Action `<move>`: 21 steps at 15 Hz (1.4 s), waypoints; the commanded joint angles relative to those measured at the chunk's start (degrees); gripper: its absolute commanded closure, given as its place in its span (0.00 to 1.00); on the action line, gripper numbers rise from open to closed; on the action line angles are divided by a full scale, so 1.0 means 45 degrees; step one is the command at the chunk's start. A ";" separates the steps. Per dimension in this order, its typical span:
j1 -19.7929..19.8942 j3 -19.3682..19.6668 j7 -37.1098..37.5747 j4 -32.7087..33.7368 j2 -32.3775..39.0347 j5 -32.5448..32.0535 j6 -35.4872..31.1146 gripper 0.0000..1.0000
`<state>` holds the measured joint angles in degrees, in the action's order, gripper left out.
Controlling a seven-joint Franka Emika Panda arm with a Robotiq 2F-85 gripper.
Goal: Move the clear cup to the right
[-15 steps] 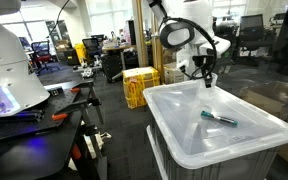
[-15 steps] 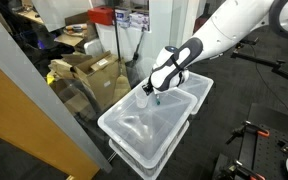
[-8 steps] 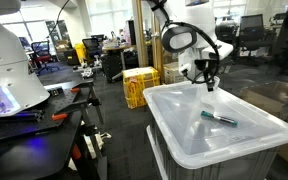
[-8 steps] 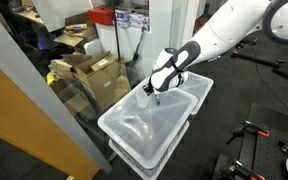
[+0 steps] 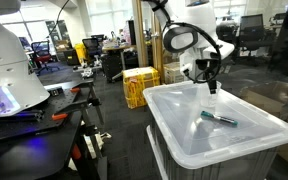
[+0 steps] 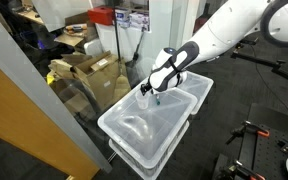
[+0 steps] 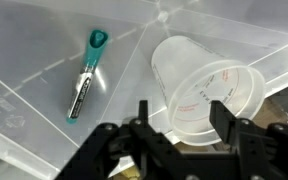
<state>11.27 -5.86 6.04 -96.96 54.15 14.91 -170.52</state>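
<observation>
In the wrist view the clear cup [image 7: 199, 85] stands with its wide mouth facing up, on the translucent bin top [image 7: 24, 60]. My gripper [image 7: 183, 108] is open just above it. The left finger [image 7: 142, 110] is clear of the cup's wall and the right finger [image 7: 224, 108] is over its rim. A teal-capped marker [image 7: 86, 82] lies to the cup's left. In both exterior views the gripper [image 5: 211, 86] [image 6: 155, 90] hangs at the bin's far edge with the cup [image 5: 211, 102] [image 6: 142, 98] below it. The marker [image 5: 219, 119] lies nearer the middle of the bin top.
The white bin [image 5: 174, 130] [image 6: 124, 135] sits on a second one. Yellow crates [image 5: 139, 85] stand behind it and a black bench with tools [image 5: 44, 115] is off to one side. Cardboard boxes [image 6: 89, 70] and a glass partition [image 6: 34, 120] flank the bin.
The jaws were shut on the cup and have opened, letting it go. The gripper and cup have stayed in place at the bin's far edge.
</observation>
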 commanded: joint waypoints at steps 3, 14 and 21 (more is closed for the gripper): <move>-0.0313 0.0135 0.0291 -0.0364 -0.0774 0.0081 0.0127 0.01; -0.1723 0.0725 0.0174 -0.4028 -0.5659 -0.0555 0.0512 0.00; -0.2959 0.2004 0.0564 -0.6198 -0.8536 -0.1863 0.0916 0.00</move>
<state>0.15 0.63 6.16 -119.45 22.17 9.47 -168.62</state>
